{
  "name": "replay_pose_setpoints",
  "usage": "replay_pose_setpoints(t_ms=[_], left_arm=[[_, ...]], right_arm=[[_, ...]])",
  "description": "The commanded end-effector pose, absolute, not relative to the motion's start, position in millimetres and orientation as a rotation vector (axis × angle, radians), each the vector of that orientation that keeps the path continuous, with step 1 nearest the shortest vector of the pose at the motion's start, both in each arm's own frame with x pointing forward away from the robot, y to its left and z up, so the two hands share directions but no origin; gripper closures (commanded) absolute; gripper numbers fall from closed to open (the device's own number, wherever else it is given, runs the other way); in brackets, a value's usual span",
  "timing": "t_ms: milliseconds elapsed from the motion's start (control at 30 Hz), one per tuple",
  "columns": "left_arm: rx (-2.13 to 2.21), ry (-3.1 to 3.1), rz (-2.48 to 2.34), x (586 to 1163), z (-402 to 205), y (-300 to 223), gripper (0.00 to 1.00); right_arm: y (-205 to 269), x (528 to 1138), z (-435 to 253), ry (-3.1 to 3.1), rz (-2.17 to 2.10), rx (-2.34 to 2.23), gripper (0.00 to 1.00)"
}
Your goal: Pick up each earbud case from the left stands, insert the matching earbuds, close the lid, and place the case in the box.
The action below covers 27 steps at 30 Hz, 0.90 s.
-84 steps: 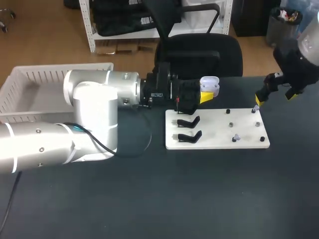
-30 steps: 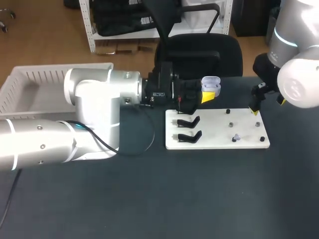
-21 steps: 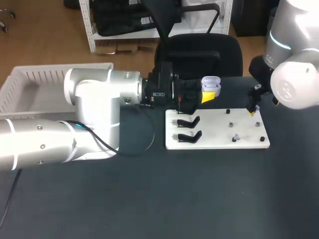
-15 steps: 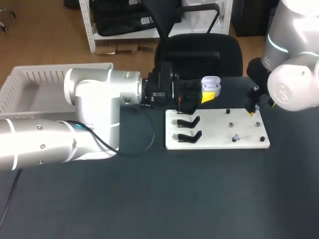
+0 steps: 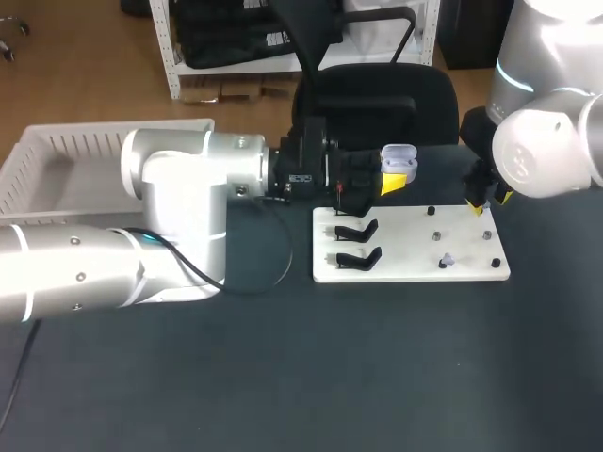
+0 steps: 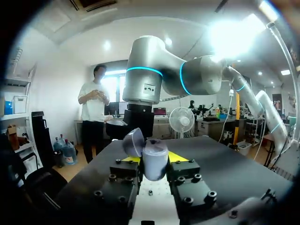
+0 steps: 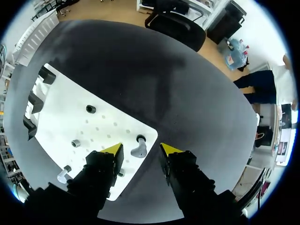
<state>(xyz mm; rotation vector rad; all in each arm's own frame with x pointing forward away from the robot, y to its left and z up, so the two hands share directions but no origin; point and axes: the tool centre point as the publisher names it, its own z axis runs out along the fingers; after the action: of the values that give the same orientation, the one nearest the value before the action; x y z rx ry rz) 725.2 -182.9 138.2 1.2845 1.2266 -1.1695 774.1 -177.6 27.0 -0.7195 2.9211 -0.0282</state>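
Right arm swung inward since earlier; right gripper now above far right corner of white board, jaws apart, earbud showing between tips. Left gripper unmoved, clamped on open case, held off table by board's far edge. Second earbud on board nearer front.

Soft, even overhead light fills the head view, leaving a faint shadow on the dark table beside the left arm, while in the left wrist view white glare flares above the right arm and the earbud case looks dim.
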Motion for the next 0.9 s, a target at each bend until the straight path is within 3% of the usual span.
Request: replay_pose_setpoints(t_ms=[33, 900], left_arm=[[1.277, 1.224, -1.163, 722.9, 137.4, -182.9, 1.0], [1.277, 1.224, -1.163, 722.9, 137.4, -182.9, 1.0]], right_arm=[[-174.7, 773.4, 26.5, 2.926, -0.032, -0.717, 0.56], [-175.3, 770.3, 19.8, 2.953, -0.04, -0.666, 0.64]])
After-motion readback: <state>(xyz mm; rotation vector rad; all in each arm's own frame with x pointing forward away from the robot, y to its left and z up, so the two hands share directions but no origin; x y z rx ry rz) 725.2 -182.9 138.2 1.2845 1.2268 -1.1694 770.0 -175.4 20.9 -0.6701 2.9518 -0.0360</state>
